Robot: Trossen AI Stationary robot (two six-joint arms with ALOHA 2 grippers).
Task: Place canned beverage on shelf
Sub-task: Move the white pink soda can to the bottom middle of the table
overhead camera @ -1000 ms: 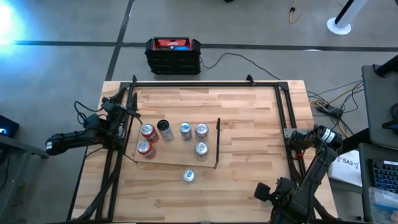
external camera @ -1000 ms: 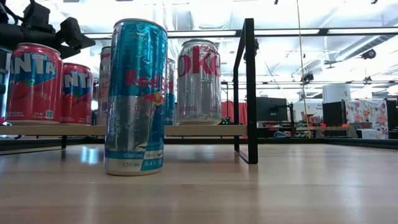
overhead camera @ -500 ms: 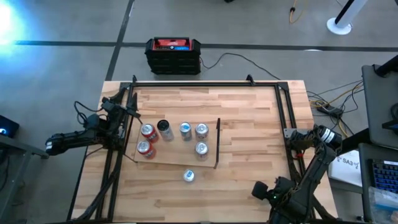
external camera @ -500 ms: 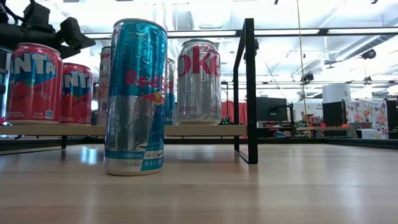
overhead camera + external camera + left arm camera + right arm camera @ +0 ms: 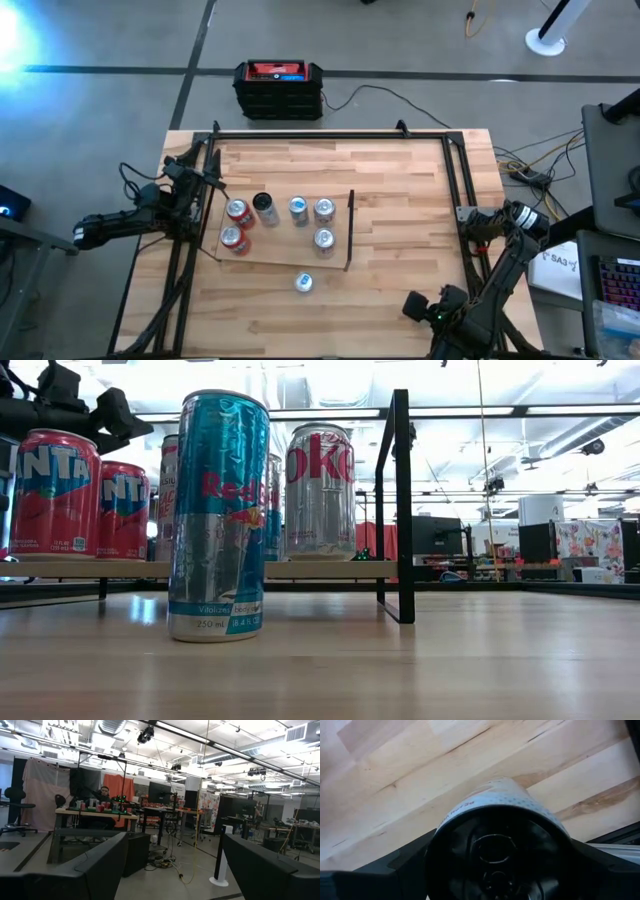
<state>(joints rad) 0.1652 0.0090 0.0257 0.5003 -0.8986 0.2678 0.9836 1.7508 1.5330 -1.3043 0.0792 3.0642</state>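
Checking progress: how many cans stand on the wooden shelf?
6: two red cans at left, one dark-topped can, three silver-topped cans toward the black bar; none seems hidden.

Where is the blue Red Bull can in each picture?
High view: the Red Bull can stands alone on the table, just off the shelf's front edge.
Low view: it is the big can in front, left of the shelf's black bar.
Left wrist view: not in it.
Right wrist view: not in it; a different can fills it.
Shared landmark: the black bar.
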